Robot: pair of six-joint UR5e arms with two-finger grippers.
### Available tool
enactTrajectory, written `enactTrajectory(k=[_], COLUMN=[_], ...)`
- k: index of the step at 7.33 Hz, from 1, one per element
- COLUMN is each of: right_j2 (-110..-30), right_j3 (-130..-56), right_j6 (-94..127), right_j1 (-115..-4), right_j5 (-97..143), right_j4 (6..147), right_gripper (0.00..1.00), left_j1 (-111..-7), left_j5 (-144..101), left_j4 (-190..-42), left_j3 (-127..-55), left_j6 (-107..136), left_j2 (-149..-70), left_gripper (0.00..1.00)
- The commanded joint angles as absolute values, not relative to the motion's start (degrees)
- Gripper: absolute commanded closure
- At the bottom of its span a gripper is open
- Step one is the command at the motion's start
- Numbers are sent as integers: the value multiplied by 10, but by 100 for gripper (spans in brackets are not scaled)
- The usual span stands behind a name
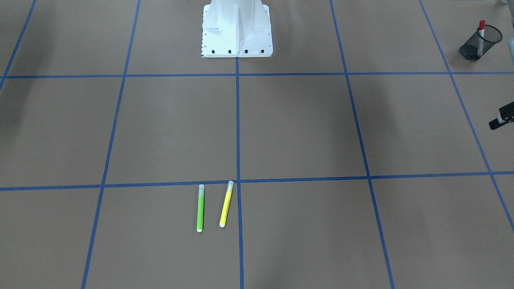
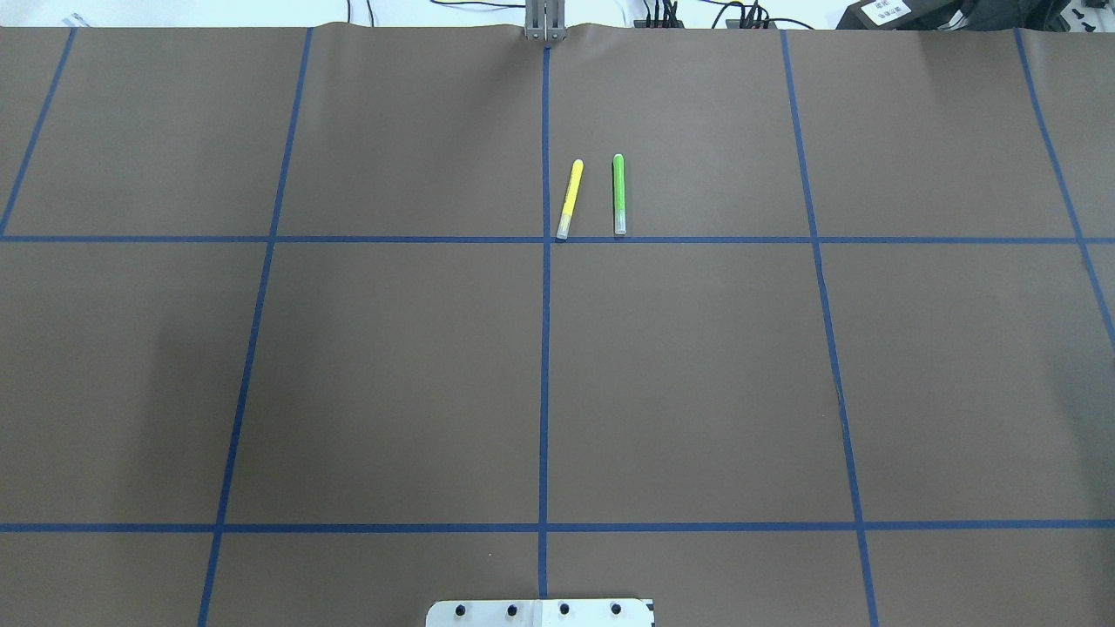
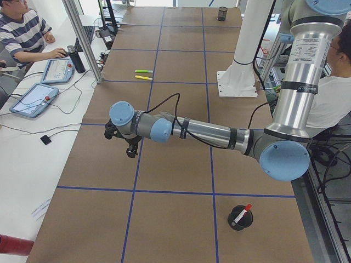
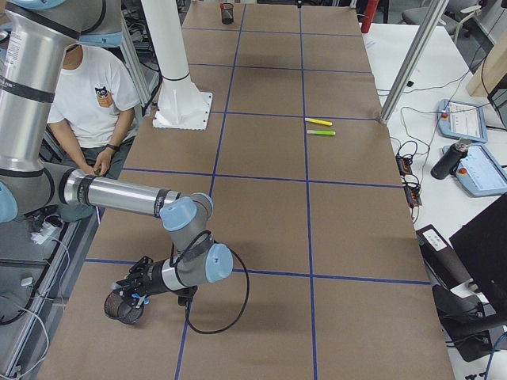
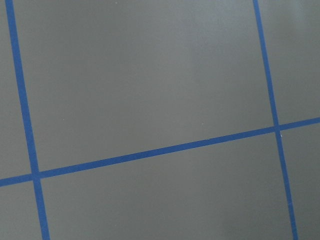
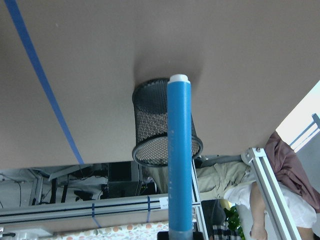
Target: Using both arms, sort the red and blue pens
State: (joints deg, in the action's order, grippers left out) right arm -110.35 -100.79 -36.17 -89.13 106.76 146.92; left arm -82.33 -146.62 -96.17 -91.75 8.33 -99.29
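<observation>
The red pen (image 1: 481,35) stands upright in a black mesh cup (image 1: 480,44) at the robot's left end of the table; it also shows as the red pen (image 3: 242,213). The blue pen (image 6: 179,160) sticks out of my right gripper (image 4: 135,299), which is shut on it. Its white tip hangs over a second mesh cup (image 6: 162,131) at the table's right end. My left gripper (image 1: 501,117) hovers over bare table, away from the red pen's cup. Its jaws stand wide open.
A green marker (image 1: 200,208) and a yellow marker (image 1: 226,204) lie side by side at mid-table, across from the white pedestal (image 1: 237,30). People sit at both table ends, with tablets and cables along the operators' edge. Blue tape lines grid the brown table.
</observation>
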Motion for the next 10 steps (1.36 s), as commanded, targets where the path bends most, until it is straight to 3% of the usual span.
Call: enactTrajectory(k=[1, 10], right_j2=[-1119, -1110], right_j3=[-992, -880], right_j6=[-375, -391], right_j1=[-894, -891], right_j5=[1063, 1135], right_j4=[1492, 1448], right_gripper=[100, 100], left_j1=[-824, -823], left_j5=[-1465, -1464], left_j4=[-962, -961], left_j3=[-942, -957], left_j6=[103, 120], left_j2=[-989, -992], left_gripper=[0, 0])
